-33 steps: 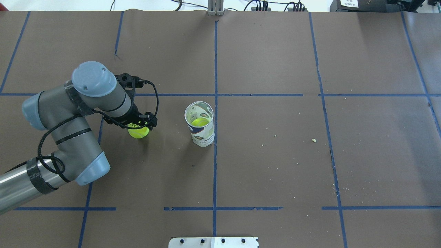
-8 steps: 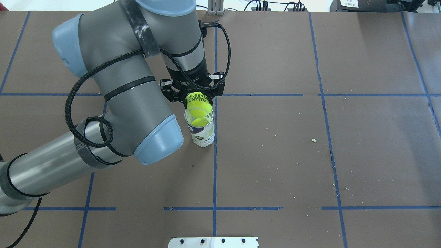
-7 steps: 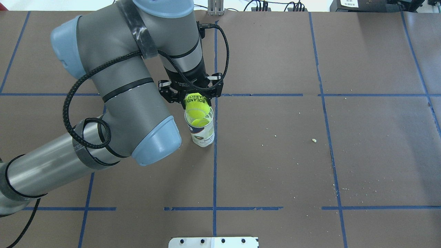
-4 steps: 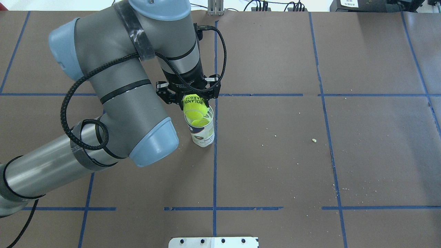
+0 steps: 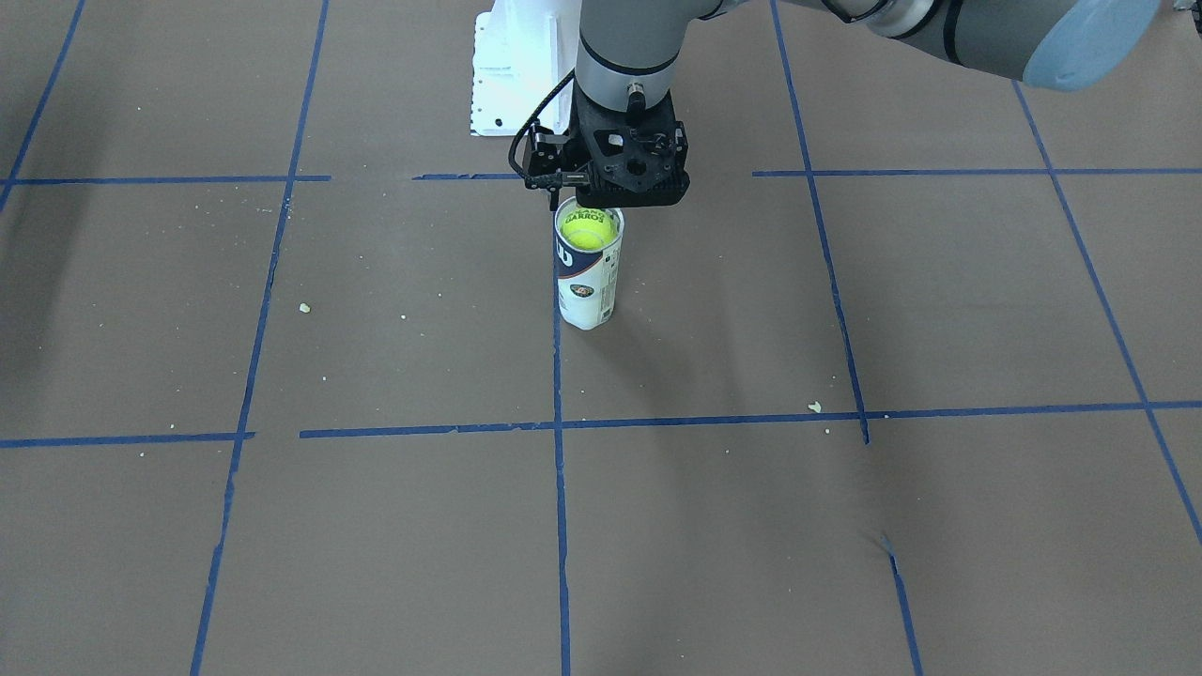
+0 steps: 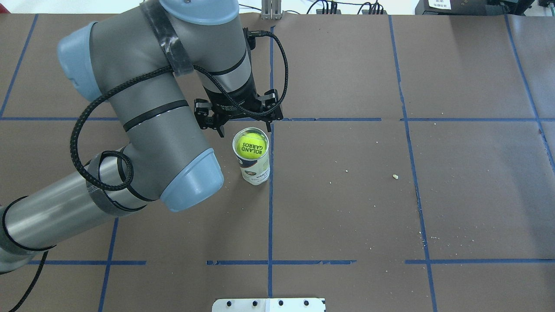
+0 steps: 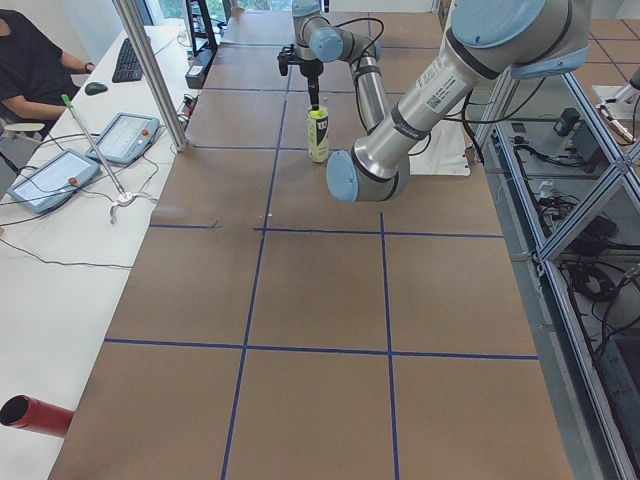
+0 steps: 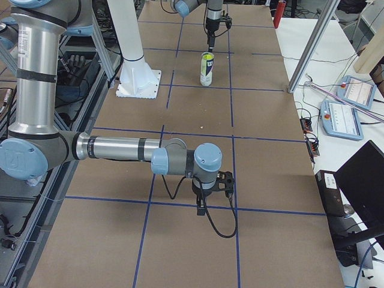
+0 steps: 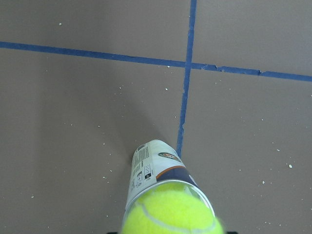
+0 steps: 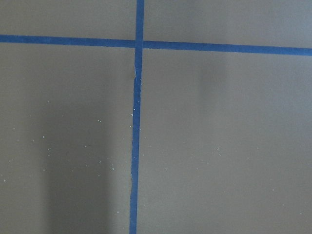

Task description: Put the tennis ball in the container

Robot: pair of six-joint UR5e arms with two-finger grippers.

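Note:
The yellow-green tennis ball [image 6: 253,146] with its "ROLAND GARROS" lettering sits in the mouth of the upright clear container [image 6: 256,171], free of any finger. My left gripper [image 6: 245,128] hangs open just above and behind the rim, its fingers spread wider than the ball. From the front, the ball [image 5: 589,230] fills the top of the container [image 5: 587,286] under the left gripper [image 5: 620,195]. In the left wrist view the ball [image 9: 170,214] tops the tube [image 9: 156,168]. My right gripper [image 8: 207,195] hovers low over the table far away; I cannot tell whether it is open.
The white robot base plate [image 6: 269,304] lies at the near table edge. Blue tape lines grid the brown table [image 6: 390,195], with small crumbs [image 6: 395,176] scattered on the right. Operator desks with tablets [image 7: 50,180] flank the far side.
The left gripper carried the ball from the table's left to above the tube, then opened; the ball dropped into the tube's mouth and now shows its lettering upward.

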